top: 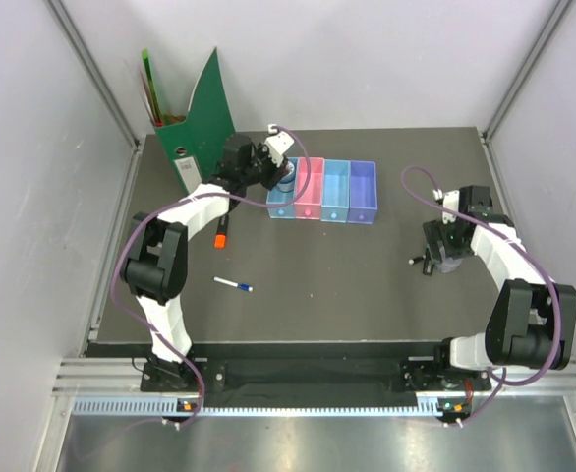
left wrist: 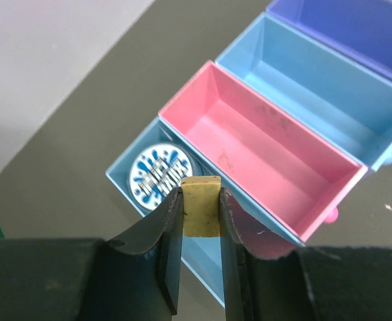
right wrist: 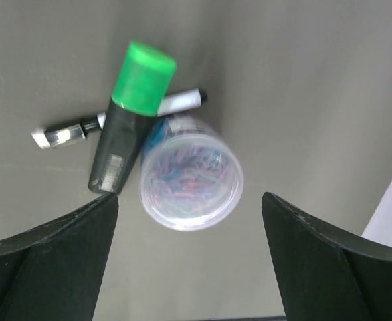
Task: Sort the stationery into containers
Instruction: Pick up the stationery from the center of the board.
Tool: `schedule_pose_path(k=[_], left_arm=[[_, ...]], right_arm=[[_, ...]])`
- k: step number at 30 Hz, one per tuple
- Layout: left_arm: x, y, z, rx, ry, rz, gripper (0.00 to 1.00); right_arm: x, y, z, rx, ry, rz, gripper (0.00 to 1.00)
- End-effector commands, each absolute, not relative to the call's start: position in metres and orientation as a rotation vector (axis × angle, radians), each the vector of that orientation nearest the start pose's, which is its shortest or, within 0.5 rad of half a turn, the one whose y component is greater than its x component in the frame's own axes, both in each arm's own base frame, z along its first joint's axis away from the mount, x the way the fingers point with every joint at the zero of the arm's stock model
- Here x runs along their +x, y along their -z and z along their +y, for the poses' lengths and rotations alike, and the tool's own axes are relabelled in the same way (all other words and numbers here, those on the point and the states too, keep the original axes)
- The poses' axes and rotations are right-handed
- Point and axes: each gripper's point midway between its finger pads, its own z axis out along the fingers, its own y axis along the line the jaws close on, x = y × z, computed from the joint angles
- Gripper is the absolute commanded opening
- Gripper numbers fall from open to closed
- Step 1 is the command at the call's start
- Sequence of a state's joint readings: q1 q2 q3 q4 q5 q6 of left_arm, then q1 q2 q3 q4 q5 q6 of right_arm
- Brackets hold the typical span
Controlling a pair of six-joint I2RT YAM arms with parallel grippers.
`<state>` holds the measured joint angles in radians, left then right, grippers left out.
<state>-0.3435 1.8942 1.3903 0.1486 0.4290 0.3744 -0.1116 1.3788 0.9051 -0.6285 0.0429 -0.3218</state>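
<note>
My left gripper (left wrist: 201, 195) is shut on a small yellowish block (left wrist: 201, 207) and hangs over the blue tray (left wrist: 121, 175), where a round blue-and-white disc (left wrist: 157, 175) lies. The pink tray (left wrist: 263, 147), light blue tray (left wrist: 316, 80) and purple tray (left wrist: 356, 27) run on beside it. My right gripper (right wrist: 189, 200) is open above a clear round tub of coloured clips (right wrist: 190, 180). A black green-capped marker (right wrist: 126, 127) lies against the tub, across a thin silver pen (right wrist: 182, 101). An orange-and-black highlighter (top: 221, 234) and a white pen with blue cap (top: 233, 285) lie at the left.
A tall green file holder (top: 195, 128) with coloured sheets stands at the back left, close behind my left arm. White walls close in the table on the left, back and right.
</note>
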Motion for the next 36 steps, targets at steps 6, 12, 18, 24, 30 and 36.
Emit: schedule_pose_path(k=[6, 12, 18, 24, 30, 36], left_arm=[[0.493, -0.185, -0.247, 0.970, 0.393, 1.635, 0.00], [0.493, -0.181, -0.248, 0.980, 0.388, 1.638, 0.00], [0.492, -0.177, -0.247, 0.995, 0.379, 1.643, 0.00], [0.488, -0.172, -0.247, 1.009, 0.384, 1.654, 0.00], [0.485, -0.170, -0.246, 1.013, 0.379, 1.660, 0.00], [0.483, -0.167, -0.244, 1.019, 0.369, 1.670, 0.00]], right_arm=[[0.288, -0.077, -0.065, -0.238, 0.207, 2.620, 0.86], [0.298, -0.074, -0.065, -0.231, 0.187, 2.611, 0.81], [0.299, -0.066, -0.056, -0.248, 0.116, 2.614, 0.66], [0.298, -0.063, -0.057, -0.252, 0.118, 2.619, 0.63], [0.299, -0.069, -0.057, -0.260, 0.118, 2.618, 0.40], [0.301, -0.084, -0.057, -0.267, 0.116, 2.603, 0.39]])
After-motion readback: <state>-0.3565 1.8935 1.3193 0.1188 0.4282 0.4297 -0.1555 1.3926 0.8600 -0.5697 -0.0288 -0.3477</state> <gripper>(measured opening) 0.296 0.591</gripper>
